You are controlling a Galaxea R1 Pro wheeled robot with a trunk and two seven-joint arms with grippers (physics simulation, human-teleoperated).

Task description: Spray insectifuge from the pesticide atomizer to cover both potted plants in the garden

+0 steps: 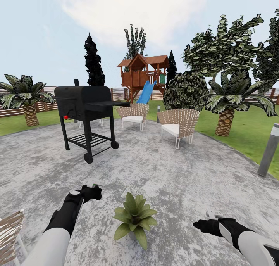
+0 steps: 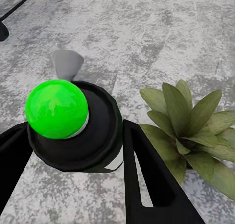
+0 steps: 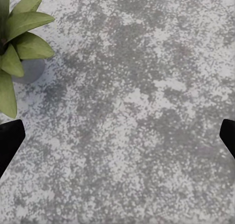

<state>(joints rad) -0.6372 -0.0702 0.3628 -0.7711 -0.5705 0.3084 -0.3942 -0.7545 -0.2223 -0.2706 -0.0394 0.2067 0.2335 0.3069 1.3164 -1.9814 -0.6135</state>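
One potted plant (image 1: 135, 218), a low rosette of broad green leaves, sits on the grey paved patio (image 1: 162, 169) between my two arms. My left gripper (image 1: 90, 191) is just left of the plant and a little beyond it, shut on the pesticide atomizer (image 2: 56, 109). The left wrist view looks down on the atomizer's dark body and bright green top, held between the black fingers (image 2: 147, 175), with the potted plant (image 2: 191, 126) beside it. My right gripper (image 1: 212, 215) hovers open to the plant's right. The right wrist view catches the leaves and the grey pot (image 3: 30, 70).
A black grill (image 1: 87, 103) stands ahead to the left, with two wicker chairs (image 1: 178, 124) behind it. A grey post (image 1: 269, 149) marks the patio's right edge by the lawn. Another wicker chair (image 1: 9, 231) is close at my lower left. Palms and a slat fence ring the garden.
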